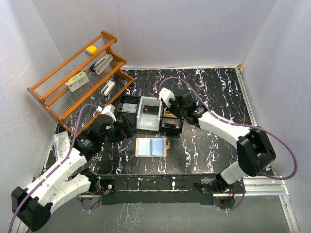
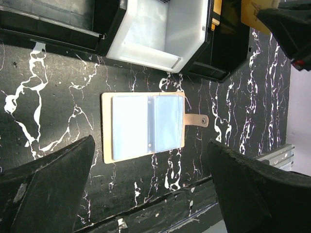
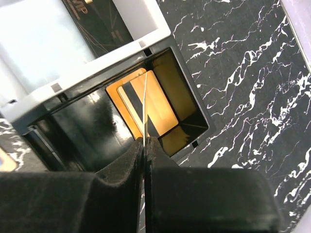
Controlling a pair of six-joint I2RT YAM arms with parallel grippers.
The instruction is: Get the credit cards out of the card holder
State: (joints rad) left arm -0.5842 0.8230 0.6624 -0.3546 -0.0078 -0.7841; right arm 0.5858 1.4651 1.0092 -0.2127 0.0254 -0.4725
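Our left gripper (image 2: 150, 143) hangs with jaws spread wide over the card holder (image 1: 151, 146), which lies open with bare table (image 1: 209, 150) on every side. At one o'clock, our right gripper (image 3: 145, 144) pinches a credit card (image 2: 252, 9) edge-on above the tray's (image 3: 187, 90) right compartment.

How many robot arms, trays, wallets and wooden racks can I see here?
Robot arms: 2
Tray: 1
Card holder: 1
Wooden rack: 1
Total: 5
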